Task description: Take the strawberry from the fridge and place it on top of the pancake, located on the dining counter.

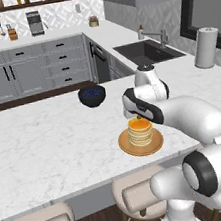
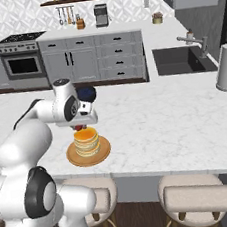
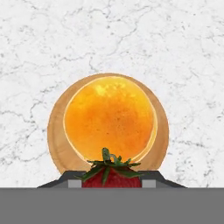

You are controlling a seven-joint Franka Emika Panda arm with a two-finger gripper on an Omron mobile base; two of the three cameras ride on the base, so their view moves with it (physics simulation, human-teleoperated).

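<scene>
Hand view shows the gripper (image 3: 112, 183) clamped on the strawberry (image 3: 112, 175), held above the near edge of the pancake (image 3: 109, 118), which sits stacked on a wooden plate (image 3: 54, 131) on the dining counter (image 3: 43, 43). The placing step appears under way. Next, the arm likely needs to centre the berry over the stack, lower it, and let go.
</scene>
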